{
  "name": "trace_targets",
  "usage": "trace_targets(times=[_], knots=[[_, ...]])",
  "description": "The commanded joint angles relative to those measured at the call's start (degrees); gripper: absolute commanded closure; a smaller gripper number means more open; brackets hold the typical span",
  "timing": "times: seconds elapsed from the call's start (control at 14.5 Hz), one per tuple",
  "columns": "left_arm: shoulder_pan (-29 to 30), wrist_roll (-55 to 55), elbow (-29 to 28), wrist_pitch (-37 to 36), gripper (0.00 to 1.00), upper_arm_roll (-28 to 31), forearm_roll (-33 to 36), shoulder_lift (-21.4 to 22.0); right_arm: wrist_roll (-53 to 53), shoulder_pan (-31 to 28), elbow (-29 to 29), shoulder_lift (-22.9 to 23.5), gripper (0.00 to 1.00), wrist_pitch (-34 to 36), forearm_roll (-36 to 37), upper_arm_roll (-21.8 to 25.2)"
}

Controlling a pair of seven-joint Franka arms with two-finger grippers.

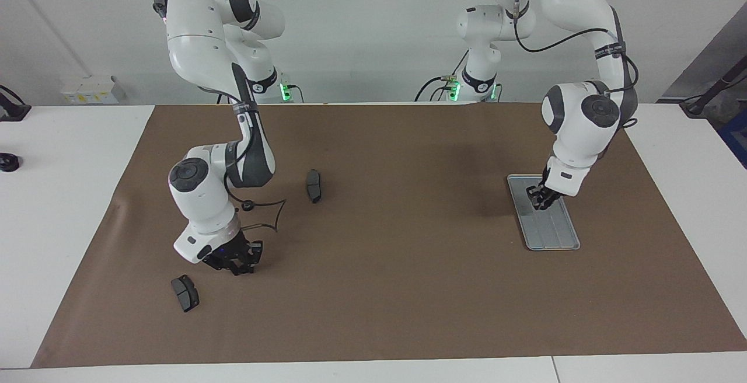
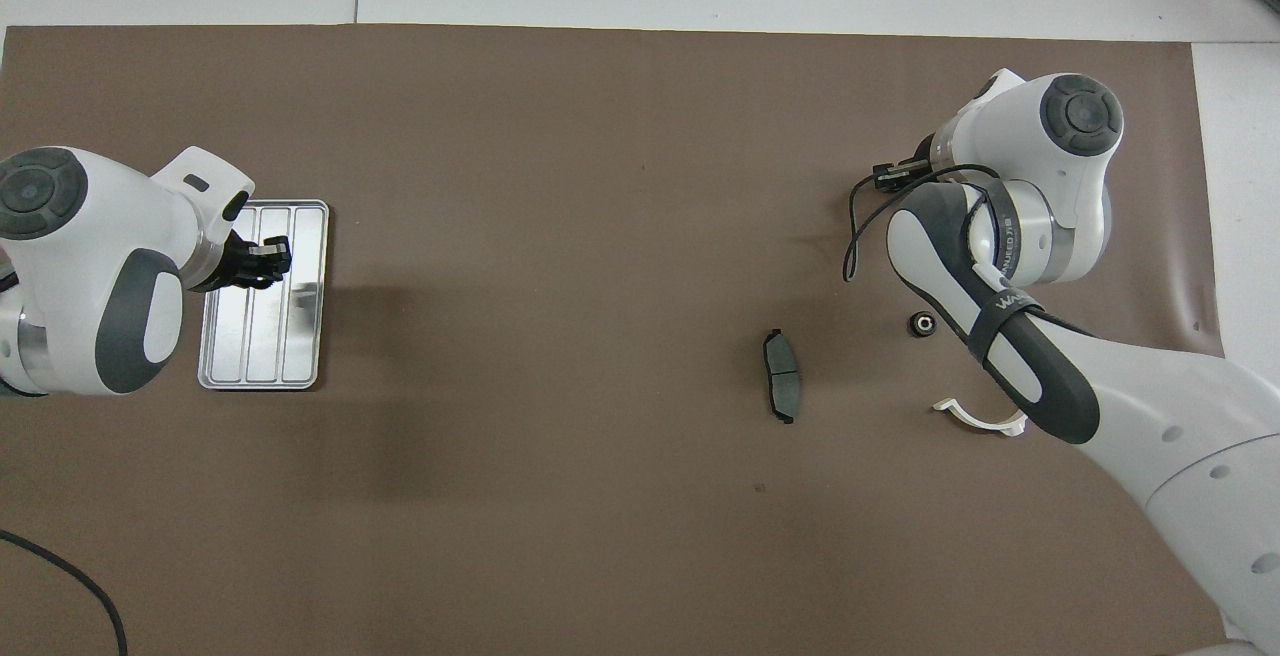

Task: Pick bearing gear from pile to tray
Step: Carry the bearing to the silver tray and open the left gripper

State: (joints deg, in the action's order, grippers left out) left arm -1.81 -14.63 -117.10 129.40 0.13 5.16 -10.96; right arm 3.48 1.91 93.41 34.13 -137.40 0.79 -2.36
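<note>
The left gripper (image 1: 540, 201) hangs low over the tray (image 1: 557, 237), fingertips drawn in; whether a gear sits between them cannot be told. The right gripper (image 1: 236, 263), low over the brown mat (image 1: 379, 289), is still closing. Only the facing view shows a brake pad (image 1: 184, 292) beside it; the overhead view alone shows the white half-ring bracket (image 2: 980, 421). A loose gear (image 2: 920, 323) and another brake pad (image 2: 781, 388) lie near the right arm. Some writing is readable on the right arm's straps. Mid-mat lies open.

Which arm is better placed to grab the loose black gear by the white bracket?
Right. The right gripper is low near the gear; the left gripper is over the tray at the left arm's end.
</note>
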Motion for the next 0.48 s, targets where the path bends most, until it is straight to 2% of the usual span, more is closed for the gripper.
trace_targets(times=[0.0,0.07,0.41], knots=[[3.12,3.54,-4.79,1.82,1.0,-0.74,0.91,2.79,0.83,-0.24,1.08,0.67,0.79,-1.47,0.62,-0.36],[3.56,4.34,-5.76,1.9,1.0,-0.74,0.82,3.22,0.83,-0.24,1.08,0.67,0.84,-1.47,0.62,-0.36],[3.83,4.52,-9.63,2.69,1.0,-0.74,0.82,4.81,0.83,0.28,-0.23,0.5,0.97,0.36,0.71,-0.36]])
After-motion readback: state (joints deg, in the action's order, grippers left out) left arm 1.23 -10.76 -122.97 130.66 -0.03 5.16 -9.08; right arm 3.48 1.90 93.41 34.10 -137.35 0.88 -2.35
